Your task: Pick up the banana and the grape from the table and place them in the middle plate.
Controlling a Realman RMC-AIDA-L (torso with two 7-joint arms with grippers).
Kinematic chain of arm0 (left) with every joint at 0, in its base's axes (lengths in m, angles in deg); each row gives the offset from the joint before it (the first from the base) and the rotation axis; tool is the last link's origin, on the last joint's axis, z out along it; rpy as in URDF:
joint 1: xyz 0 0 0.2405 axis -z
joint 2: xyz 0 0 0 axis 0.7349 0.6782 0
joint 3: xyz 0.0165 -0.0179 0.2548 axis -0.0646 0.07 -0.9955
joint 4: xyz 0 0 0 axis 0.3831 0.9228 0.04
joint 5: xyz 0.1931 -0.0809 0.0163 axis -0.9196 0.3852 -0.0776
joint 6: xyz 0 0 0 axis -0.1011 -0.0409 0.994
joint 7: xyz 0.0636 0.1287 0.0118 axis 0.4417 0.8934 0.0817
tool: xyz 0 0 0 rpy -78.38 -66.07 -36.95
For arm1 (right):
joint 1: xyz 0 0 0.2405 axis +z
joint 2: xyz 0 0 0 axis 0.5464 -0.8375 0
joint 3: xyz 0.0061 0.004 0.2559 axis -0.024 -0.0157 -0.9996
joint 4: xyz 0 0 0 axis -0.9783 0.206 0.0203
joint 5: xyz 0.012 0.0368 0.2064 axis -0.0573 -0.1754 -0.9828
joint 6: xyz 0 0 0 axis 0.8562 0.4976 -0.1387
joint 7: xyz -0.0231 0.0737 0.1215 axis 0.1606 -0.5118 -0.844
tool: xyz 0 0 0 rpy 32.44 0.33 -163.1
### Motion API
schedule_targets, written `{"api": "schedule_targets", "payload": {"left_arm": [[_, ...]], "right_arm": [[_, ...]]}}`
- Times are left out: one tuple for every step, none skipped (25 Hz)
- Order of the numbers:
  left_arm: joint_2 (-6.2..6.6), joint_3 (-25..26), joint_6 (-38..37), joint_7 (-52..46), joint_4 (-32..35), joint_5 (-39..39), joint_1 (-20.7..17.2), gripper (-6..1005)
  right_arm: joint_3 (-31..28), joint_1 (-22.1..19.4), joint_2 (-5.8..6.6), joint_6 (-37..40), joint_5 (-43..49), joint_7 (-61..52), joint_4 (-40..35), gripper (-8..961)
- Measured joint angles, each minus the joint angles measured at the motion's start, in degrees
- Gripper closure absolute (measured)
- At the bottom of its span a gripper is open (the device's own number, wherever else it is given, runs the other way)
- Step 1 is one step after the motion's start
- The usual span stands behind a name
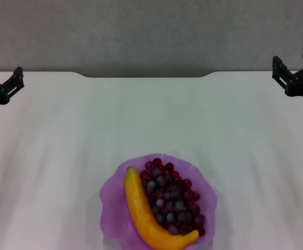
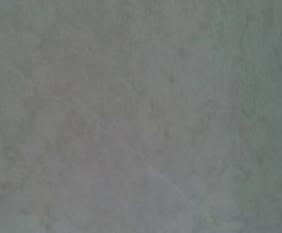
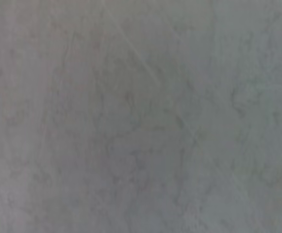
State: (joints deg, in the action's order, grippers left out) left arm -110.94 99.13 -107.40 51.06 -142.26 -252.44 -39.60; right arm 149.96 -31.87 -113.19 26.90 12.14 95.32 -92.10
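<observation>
Head view looks down; wrist views face blank grey surface.

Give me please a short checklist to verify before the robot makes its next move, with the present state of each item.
1. Banana inside the middle plate: ok.
2. Grape inside the plate, beside the banana: ok.
3. No fruit left on the table: ok.
4. Left gripper away from the plate, at the far left edge: ok.
5. Right gripper away from the plate, at the far right: ok.
6. Both grippers empty: ok.

Soft, even, slightly dim light falls on the desk (image 1: 62, 156), with faint streaky sheen and hardly any shadows; both wrist views show only blurred, featureless grey.
</observation>
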Motion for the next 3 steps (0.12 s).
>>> {"api": "schedule_targets", "payload": {"left_arm": [[0.00,0.0,0.3,-0.3,-0.2,0.0,0.3,147],[0.00,-0.1,0.3,-0.4,-0.2,0.0,0.5,147],[-0.04,-0.1,0.4,-0.6,-0.2,0.0,0.8,147]], "right_arm": [[-0.2,0.2,0.01,-0.5,-0.1,-0.1,0.0,299],[-0.5,0.4,0.00,-1.0,-0.1,-0.3,0.1,299],[-0.7,0.6,0.01,-1.5,-0.2,-0.4,0.3,299]]}}
